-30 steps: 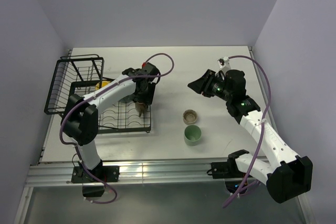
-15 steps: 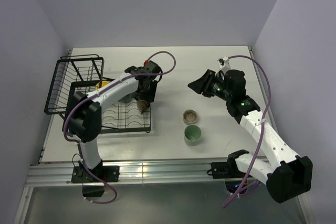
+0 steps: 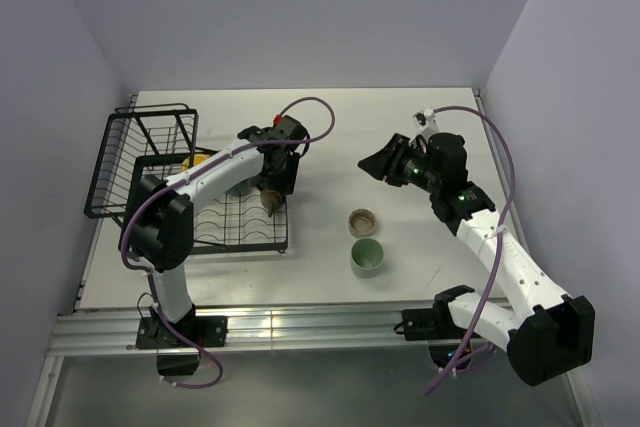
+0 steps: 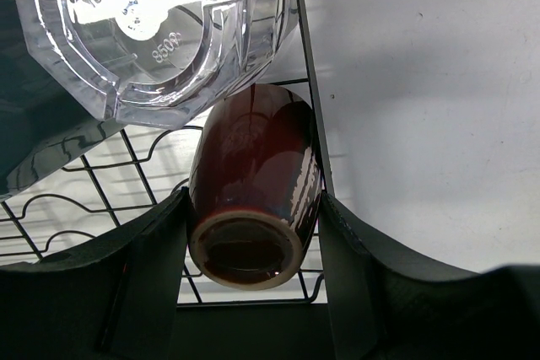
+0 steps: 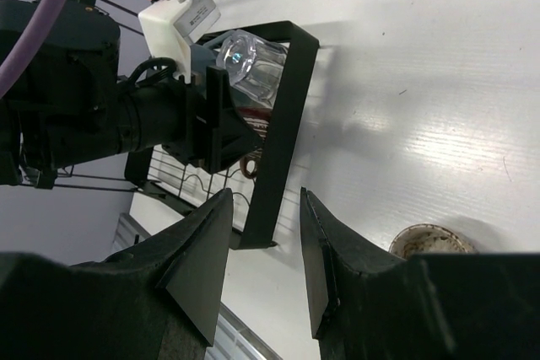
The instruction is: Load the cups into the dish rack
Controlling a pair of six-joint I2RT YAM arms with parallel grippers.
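Observation:
My left gripper (image 3: 272, 193) is over the right edge of the black wire dish rack (image 3: 120, 162). In the left wrist view it (image 4: 253, 205) is shut on a dark red-brown glazed cup (image 4: 253, 166), foot toward the camera, resting on the rack wires (image 4: 304, 56). A clear glass (image 4: 160, 31) stands upside down beside it. A yellow mug (image 3: 195, 160) sits in the rack. A beige-brown cup (image 3: 362, 220) and a pale green tumbler (image 3: 367, 256) stand on the table. My right gripper (image 3: 373, 162) is open and empty in the air, right of the rack (image 5: 283, 124).
The rack's raised basket section (image 3: 150, 132) is at the far left. White walls enclose the table on three sides. The beige-brown cup's rim (image 5: 426, 238) shows beside my right gripper (image 5: 264, 200). A metal rail (image 3: 300, 322) runs along the near edge.
My left gripper shifted slightly farther and to the right with the dark cup between its fingers, then stayed still. The right arm has not moved.

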